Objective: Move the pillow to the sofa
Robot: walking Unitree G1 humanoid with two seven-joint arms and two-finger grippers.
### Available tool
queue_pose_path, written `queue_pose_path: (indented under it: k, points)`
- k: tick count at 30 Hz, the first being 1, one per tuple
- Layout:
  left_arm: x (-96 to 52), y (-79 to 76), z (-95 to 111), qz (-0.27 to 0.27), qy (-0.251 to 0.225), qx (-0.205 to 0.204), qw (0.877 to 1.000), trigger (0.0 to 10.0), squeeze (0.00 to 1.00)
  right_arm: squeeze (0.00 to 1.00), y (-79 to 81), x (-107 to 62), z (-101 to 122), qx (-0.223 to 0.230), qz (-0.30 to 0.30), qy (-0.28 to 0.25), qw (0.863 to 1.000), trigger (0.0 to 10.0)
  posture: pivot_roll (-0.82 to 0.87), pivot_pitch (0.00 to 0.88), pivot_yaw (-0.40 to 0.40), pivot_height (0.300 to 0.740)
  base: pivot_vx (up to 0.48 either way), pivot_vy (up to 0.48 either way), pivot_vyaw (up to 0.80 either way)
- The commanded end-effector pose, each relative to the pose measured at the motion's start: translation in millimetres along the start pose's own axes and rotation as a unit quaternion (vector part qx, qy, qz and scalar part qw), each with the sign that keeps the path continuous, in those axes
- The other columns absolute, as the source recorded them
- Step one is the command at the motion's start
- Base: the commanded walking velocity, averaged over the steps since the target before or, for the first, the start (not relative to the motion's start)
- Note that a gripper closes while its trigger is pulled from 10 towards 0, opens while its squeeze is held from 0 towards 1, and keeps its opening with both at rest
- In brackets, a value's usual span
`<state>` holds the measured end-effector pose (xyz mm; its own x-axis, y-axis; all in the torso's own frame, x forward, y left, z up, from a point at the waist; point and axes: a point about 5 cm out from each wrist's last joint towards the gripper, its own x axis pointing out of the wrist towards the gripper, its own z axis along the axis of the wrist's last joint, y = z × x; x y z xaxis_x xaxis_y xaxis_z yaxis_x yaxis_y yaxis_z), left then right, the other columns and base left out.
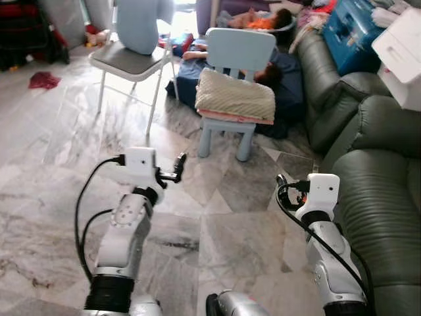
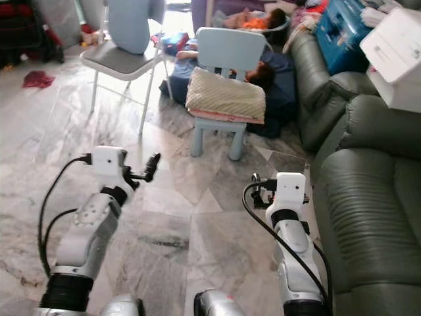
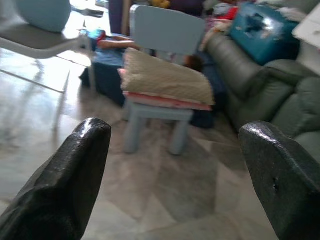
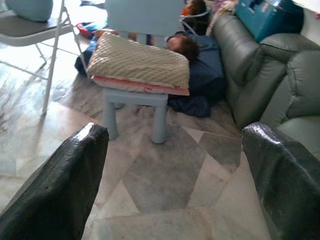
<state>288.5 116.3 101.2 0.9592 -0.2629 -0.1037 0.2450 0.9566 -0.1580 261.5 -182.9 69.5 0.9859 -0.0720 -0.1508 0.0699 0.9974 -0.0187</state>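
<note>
A beige quilted pillow [image 1: 235,95] with a pink underside lies on the seat of a small light-blue child's chair [image 1: 241,49], a few steps ahead of me. The dark green leather sofa [image 1: 381,184] runs along my right side. My left gripper [image 1: 179,166] is held out low over the marble floor, open and empty. My right gripper [image 1: 283,185] is also open and empty, close to the sofa's front. In both wrist views the pillow [image 3: 167,80] [image 4: 137,62] shows between the spread fingers [image 3: 65,185] [image 4: 60,185], well beyond them.
A person [image 1: 266,72] lies on a dark blue mattress right behind the small chair. A grey folding chair [image 1: 128,60] with a pale blue cushion stands at the left. A blue case [image 1: 352,29] and a white box [image 1: 401,52] rest on the sofa. A red cloth [image 1: 43,80] lies far left.
</note>
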Motion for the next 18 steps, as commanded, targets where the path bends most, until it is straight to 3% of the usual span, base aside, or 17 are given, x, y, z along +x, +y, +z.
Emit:
queue_pose_path:
  k: [1, 13, 18]
  points:
    - [-3.5, 4.5, -0.9, 0.004, 0.006, 0.001, 1.000, 10.0, 0.00, 0.00, 2.8, 0.5, 3.7, 0.002, 0.000, -0.010, 1.000, 10.0, -0.02, 0.116, -0.042, 0.740, 0.311, 0.000, 0.00]
    - [-14.6, 13.0, -4.6, 0.008, 0.024, 0.004, 1.000, 10.0, 0.00, 0.00, 2.1, -8.5, -4.3, 0.027, -0.020, -0.003, 0.999, 10.0, 0.00, 0.146, -0.009, 0.740, 0.355, 0.000, 0.00]
    - [-13.8, 10.7, -4.2, 0.005, 0.023, 0.002, 1.000, 10.0, 0.00, 0.00, 6.6, -4.7, -4.2, 0.032, -0.017, 0.000, 0.999, 10.0, 0.00, 0.149, -0.018, 0.740, 0.419, 0.000, -0.80]
